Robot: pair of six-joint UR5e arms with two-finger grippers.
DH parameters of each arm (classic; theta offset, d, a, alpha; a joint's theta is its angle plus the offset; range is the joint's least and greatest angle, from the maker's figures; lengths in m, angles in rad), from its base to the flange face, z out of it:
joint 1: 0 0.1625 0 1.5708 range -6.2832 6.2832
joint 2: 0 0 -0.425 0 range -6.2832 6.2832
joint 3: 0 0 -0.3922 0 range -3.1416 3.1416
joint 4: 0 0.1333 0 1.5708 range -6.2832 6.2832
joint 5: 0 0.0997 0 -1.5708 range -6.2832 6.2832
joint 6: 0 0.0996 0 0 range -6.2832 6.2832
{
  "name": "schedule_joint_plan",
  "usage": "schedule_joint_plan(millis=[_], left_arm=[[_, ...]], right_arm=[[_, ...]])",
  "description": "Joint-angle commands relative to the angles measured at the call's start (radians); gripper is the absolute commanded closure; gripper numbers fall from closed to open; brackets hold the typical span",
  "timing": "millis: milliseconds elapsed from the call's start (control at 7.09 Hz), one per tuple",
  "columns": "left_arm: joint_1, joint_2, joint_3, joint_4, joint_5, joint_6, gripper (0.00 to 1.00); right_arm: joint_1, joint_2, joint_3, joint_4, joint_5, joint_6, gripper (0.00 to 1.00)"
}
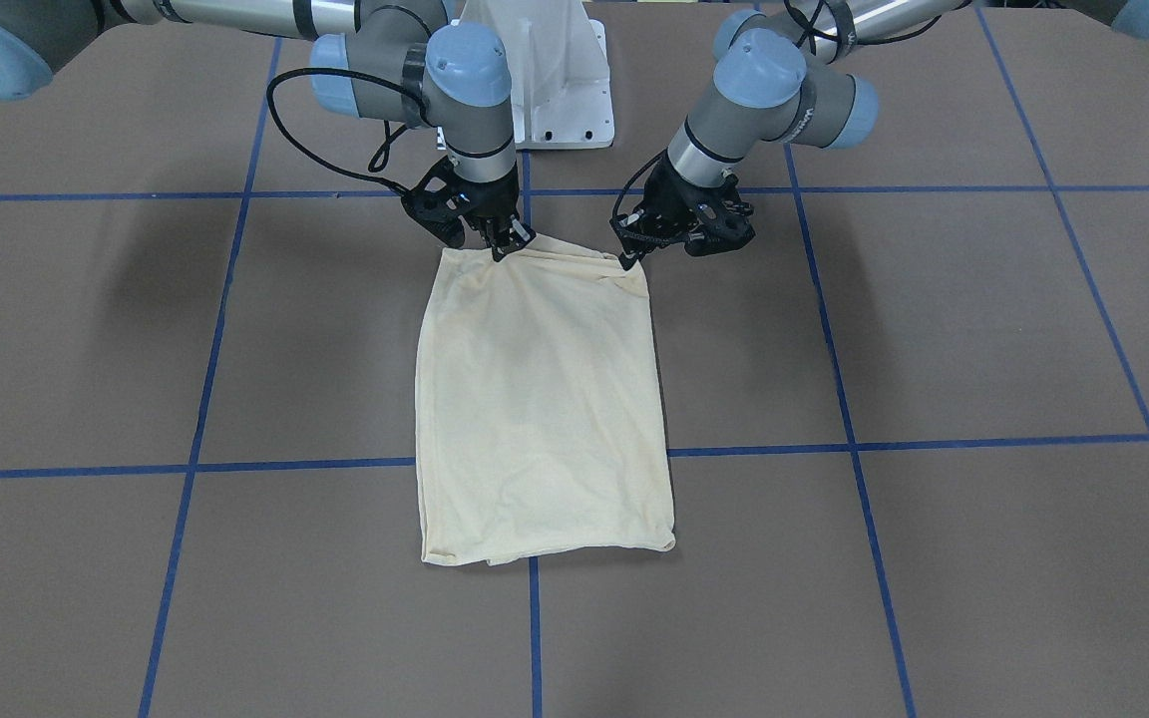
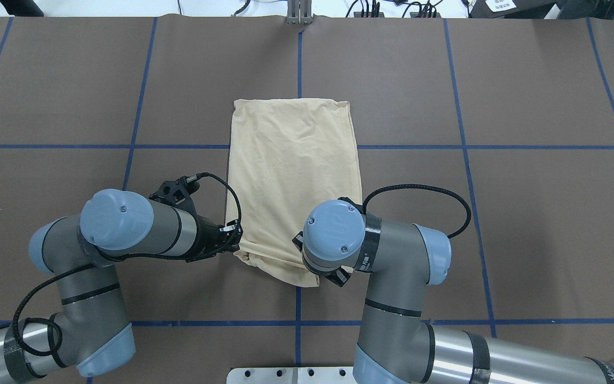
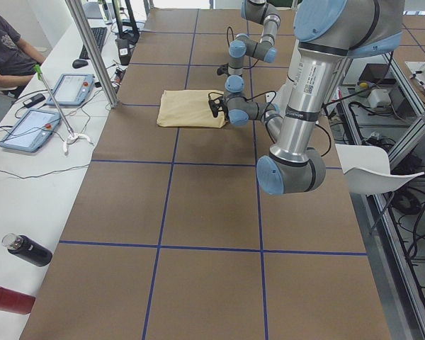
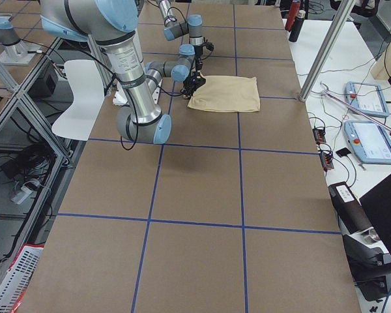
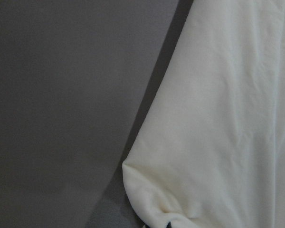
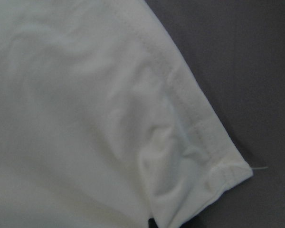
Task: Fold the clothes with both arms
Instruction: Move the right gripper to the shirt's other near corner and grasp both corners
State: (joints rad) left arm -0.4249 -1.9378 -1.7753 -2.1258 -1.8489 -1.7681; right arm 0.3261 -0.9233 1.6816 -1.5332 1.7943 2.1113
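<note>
Showed a pale cream T-shirt [image 1: 545, 399] folded into a plain rectangle, flat at mid-table [image 1: 934, 329], long axis running from the robot's side to the far side. Had its two near corners pinched, one by the left gripper [image 1: 627, 259], the other by the right gripper [image 1: 507, 246].

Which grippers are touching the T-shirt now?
Touching, both: the front-facing view shows the right gripper pinching the T-shirt edge and the left gripper gripping its puckered corner.
</note>
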Motion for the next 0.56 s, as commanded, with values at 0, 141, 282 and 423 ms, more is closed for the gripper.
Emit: schedule_joint_plan(millis=[0,141,282,423], left_arm=[[0.005,0.013,-0.048,0.007,-0.018,0.002,1.0],[0.015,0.014,-0.088,0.021,-0.029,0.002,1.0],[0.064,0.014,-0.129,0.071,-0.03,0.002,1.0],[0.124,0.016,-0.174,0.13,-0.03,0.002,1.0]], right_arm=[[0.016,-0.022,0.061,-0.001,0.039,-0.001,1.0],[0.016,-0.044,0.094,-0.001,0.046,-0.001,1.0],[0.016,-0.069,0.121,0.001,0.094,-0.001,1.0],[0.014,-0.075,0.131,0.001,0.132,-0.001,1.0]])
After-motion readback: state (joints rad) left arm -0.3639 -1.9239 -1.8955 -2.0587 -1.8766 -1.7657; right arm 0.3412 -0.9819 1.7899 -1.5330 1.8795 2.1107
